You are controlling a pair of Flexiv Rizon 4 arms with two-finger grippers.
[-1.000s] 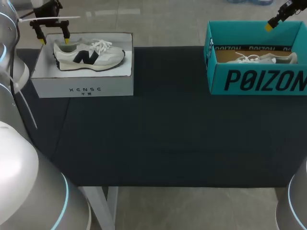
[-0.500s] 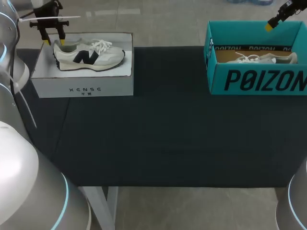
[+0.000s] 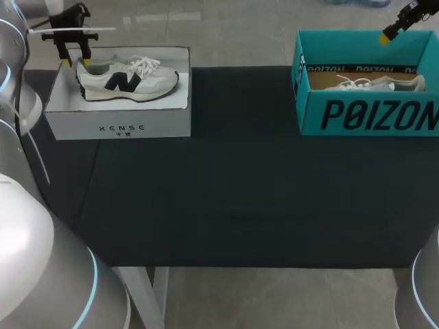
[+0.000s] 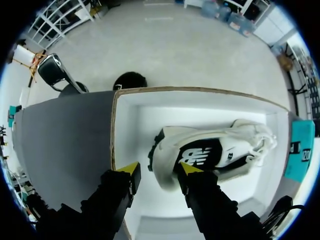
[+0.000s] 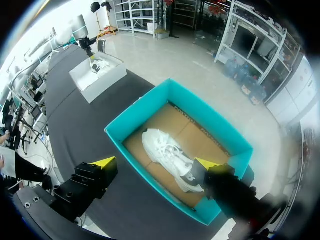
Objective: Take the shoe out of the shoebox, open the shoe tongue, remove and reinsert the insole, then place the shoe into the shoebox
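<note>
Hovering over the white shoebox (image 3: 116, 125) at the desk's (image 3: 226, 178) far left corner, the left claw (image 3: 76, 60) is keeping its two yellow-tipped fingers apart and is gripping nothing. The sneaker (image 3: 127, 81), white with a dark letter on its side, is lying inside this open box. Its heel is pointing toward the desk's left edge and its toe toward the middle.

From the left wrist view, the heel is sitting between the claw's fingers. One fingertip (image 4: 189, 167) is showing against the sneaker's side, though I cannot tell whether it is touching. The other fingertip (image 4: 129, 168) is hanging over the box floor just beside the box's end wall, apart from the sneaker.

At the desk's far right corner, the right claw (image 5: 155, 163) is hanging above the teal shoebox (image 3: 370, 115). Its fingers are spread wide and are holding nothing. A second white shoe (image 5: 170, 157) is lying on the brown cardboard floor of that box, laces up, ahead of the fingers and apart from them.
</note>
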